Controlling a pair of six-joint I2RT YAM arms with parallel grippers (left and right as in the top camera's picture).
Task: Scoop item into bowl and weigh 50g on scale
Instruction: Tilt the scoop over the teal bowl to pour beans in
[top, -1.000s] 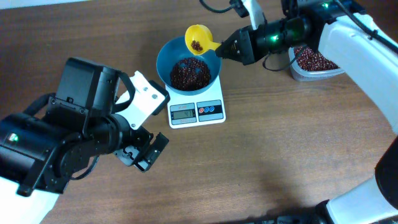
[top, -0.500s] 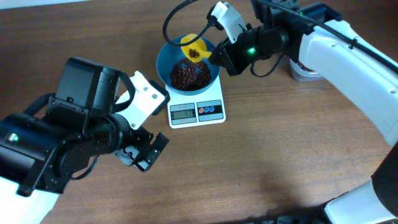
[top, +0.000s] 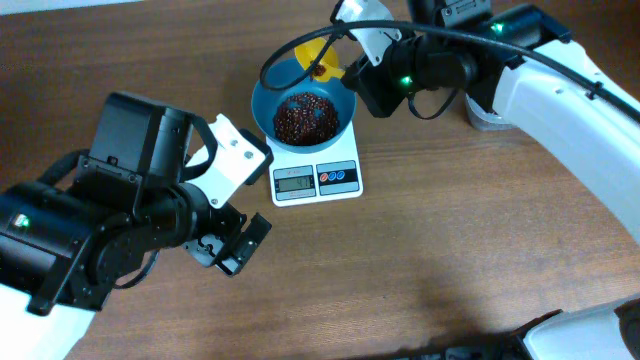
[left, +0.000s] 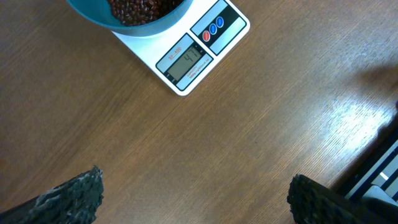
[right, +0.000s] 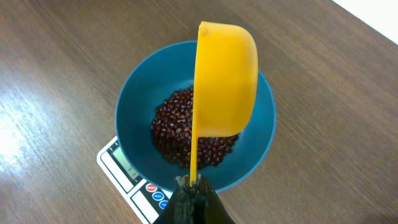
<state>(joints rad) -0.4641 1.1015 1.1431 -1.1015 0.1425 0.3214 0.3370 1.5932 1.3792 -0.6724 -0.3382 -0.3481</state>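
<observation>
The teal bowl (top: 265, 105) sits on the white scale (top: 315, 180) and holds a pile of dark red-brown beans (top: 305, 117). My right gripper (top: 352, 78) is shut on the handle of a yellow scoop (top: 318, 55). In the right wrist view the scoop (right: 227, 81) is tipped on its side over the bowl (right: 134, 118) and the beans (right: 180, 130), its back toward the camera and its inside hidden. My left gripper (left: 196, 183) stands open over bare wood, near the scale (left: 193, 59), holding nothing. The bowl (left: 99, 15) shows at that view's top edge.
A clear tub (top: 480, 120) lies at the back right, mostly hidden behind my right arm. My left arm's bulky body (top: 120, 220) covers the table's left side. The scale's display and round buttons (top: 338, 176) face the front.
My right gripper kept the scoop over the bowl's back edge and rolled it onto its side; a few beans still show in it. The left arm has not moved.
</observation>
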